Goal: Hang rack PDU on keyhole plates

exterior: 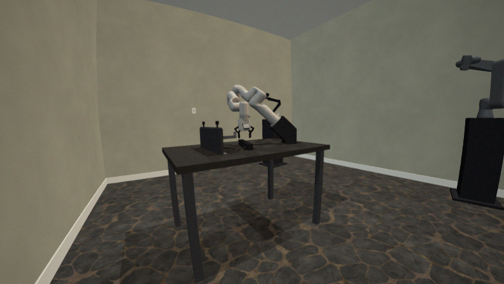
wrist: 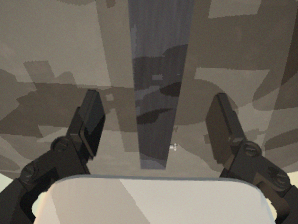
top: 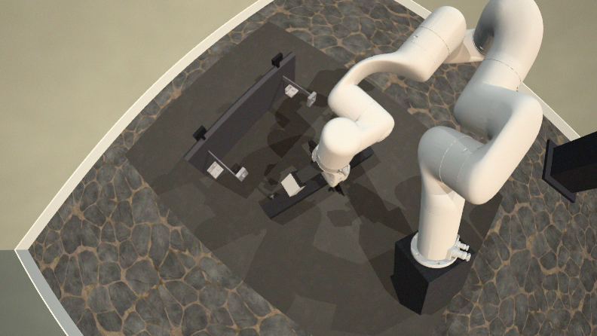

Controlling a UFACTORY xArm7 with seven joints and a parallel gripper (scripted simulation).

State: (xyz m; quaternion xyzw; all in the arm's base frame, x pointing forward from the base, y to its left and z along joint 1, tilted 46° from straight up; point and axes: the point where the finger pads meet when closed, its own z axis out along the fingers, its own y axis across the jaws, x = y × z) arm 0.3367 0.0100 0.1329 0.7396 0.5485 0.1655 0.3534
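The rack PDU [top: 309, 187] is a long dark bar lying flat on the table; in the wrist view it [wrist: 158, 70] runs straight away from me between my fingers. A pale block [top: 291, 184] on my wrist hangs over it near its left part. My gripper [top: 336, 183] is open and empty, hovering a little above the PDU [exterior: 245, 144]; it shows in the exterior view [exterior: 244, 133] and in the wrist view [wrist: 160, 129]. The two keyhole plates [top: 299, 92] [top: 228, 170] stick out from a dark upright backboard [top: 242, 110].
The arm's black base block [top: 430, 275] stands at the table's near right. Two small black clamps [top: 277, 59] [top: 200, 133] sit on the backboard's top edge. A second dark machine on a pedestal [exterior: 481, 155] stands far off to the right.
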